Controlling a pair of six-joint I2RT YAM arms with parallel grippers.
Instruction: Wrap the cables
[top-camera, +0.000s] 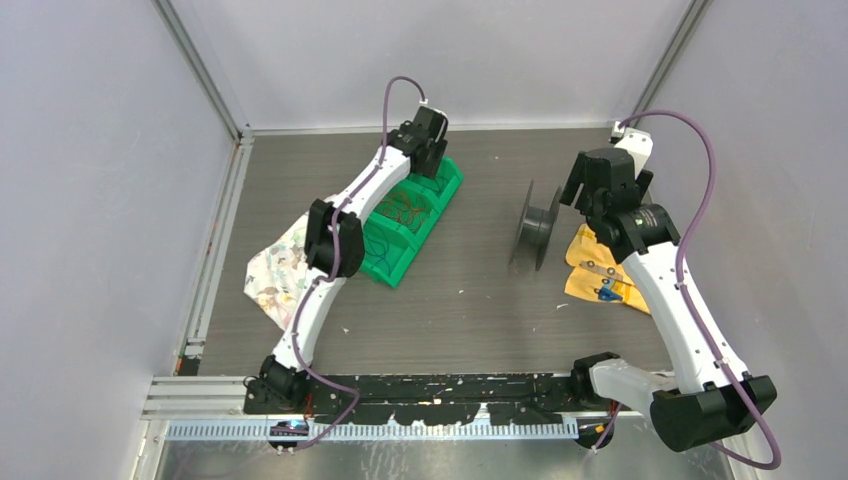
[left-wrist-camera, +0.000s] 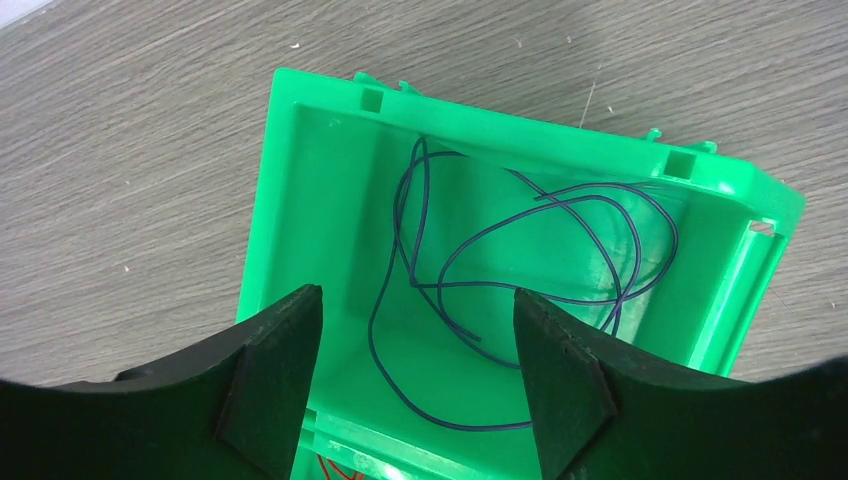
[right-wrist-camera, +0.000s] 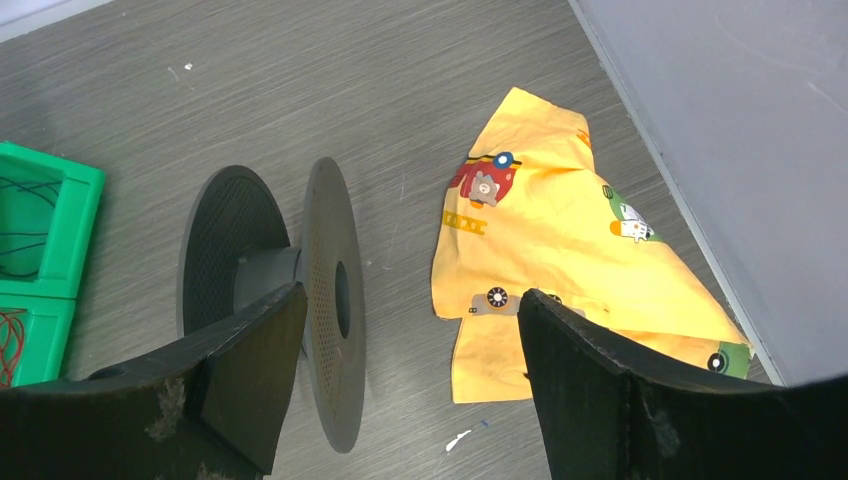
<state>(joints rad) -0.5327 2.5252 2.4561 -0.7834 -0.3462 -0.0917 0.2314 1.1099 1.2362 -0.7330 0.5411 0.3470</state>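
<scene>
Top view: the left hand (top-camera: 428, 140) is hovering over a green bin (top-camera: 405, 215), and the right hand (top-camera: 590, 185) is hanging beside an upright spool (top-camera: 537, 228) on the surface (top-camera: 470, 300).
Left wrist: this hand is spread wide and empty. The cables (left-wrist-camera: 520, 260) are lying tangled in the bin's end compartment.
Right wrist: this hand is also spread and gripping nothing.
Likely the pickup stage. The next move calls for lowering and pinching one thin strand.

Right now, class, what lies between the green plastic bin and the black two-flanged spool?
Only bare grey tabletop separates the green plastic bin from the black two-flanged spool, per the top external view.

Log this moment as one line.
left claw: open, over cable in green bin | right claw: open, beside spool | wrapping: not started
</scene>
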